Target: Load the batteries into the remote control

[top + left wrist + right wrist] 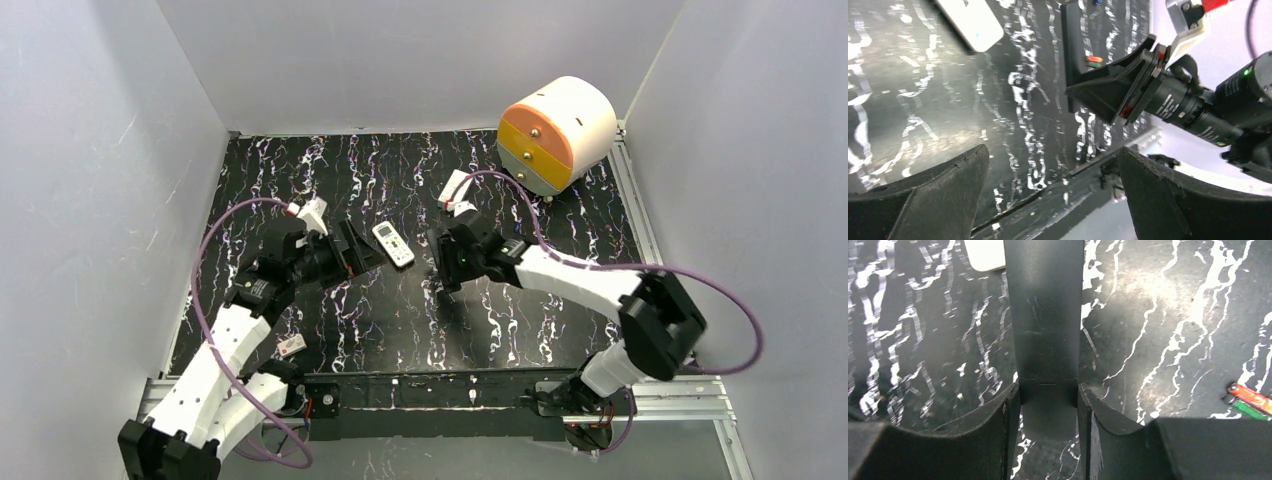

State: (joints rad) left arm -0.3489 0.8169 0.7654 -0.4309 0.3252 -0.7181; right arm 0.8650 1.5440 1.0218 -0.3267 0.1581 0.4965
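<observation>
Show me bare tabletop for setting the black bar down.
Bare: far-left corner and near-edge middle of the black marbled table. Crowded: centre, where the small white remote, open left gripper and right gripper clamping the long black bar meet.

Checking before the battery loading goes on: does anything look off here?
Yes: the right gripper is clamped on a long black bar, not a battery. The batteries lie loose on the table, and the remote control lies face up, bay hidden.
</observation>
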